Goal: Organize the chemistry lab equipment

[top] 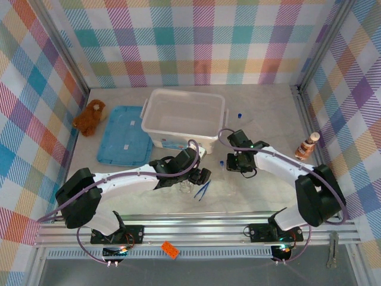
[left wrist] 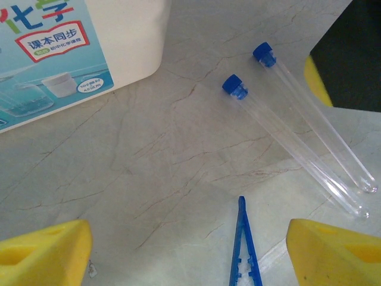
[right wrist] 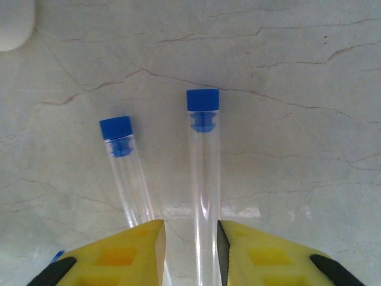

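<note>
Two clear test tubes with blue caps lie side by side on the marble table. In the right wrist view one test tube (right wrist: 204, 173) runs between my right gripper's (right wrist: 190, 229) yellow fingers. It touches the right pad, and a gap shows at the left pad. The other tube (right wrist: 127, 176) runs beneath the left finger. My left gripper (left wrist: 187, 232) is open above the table with the blue tweezers (left wrist: 243, 250) between its fingers. Both tubes (left wrist: 286, 137) lie ahead of it to the right. From above, the tweezers (top: 202, 190) lie by the left gripper (top: 199, 177), and the right gripper (top: 233, 162) is beside them.
A white bin (top: 156, 98) stands at the centre back, its labelled wall (left wrist: 125, 36) close to the left gripper. A blue lid (top: 125, 136) and a brown plush toy (top: 89, 117) are at the left. A striped bottle figure (top: 306, 146) stands at the right. A small blue cap (top: 240, 113) lies near the bin.
</note>
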Controlling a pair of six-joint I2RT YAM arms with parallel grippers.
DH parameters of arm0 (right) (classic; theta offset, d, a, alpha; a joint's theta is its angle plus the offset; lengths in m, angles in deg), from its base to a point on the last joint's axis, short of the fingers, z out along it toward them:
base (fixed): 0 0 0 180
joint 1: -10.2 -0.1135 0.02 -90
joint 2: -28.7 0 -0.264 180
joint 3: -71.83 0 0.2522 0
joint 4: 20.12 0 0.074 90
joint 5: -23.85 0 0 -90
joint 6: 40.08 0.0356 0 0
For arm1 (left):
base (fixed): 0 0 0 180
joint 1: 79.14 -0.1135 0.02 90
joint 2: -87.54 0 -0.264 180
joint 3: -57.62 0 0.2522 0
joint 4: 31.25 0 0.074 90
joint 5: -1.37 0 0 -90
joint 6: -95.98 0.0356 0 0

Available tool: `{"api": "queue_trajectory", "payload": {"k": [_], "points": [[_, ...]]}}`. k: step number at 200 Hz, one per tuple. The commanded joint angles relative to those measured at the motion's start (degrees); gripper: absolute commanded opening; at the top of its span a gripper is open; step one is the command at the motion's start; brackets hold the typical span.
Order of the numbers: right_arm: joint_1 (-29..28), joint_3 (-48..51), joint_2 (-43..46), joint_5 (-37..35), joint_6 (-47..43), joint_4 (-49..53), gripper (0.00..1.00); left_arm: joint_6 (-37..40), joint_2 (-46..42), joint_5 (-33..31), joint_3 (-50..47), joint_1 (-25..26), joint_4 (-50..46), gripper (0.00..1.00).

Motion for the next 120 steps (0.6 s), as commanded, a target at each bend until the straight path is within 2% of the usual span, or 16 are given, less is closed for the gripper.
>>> {"api": "queue_trajectory", "payload": {"k": [1,120], "points": [[-0.4,-1.5,-1.6,-1.7,0.7,-0.9,0.31,-0.3,-0.7,0.0,0.4,0.8,0.6,0.85],[-0.4,-3.7,-9.4,-4.5,1.4,-3.0,0.3,-1.1,-3.1,-1.4,-3.2,0.7,1.6,0.86]]}}
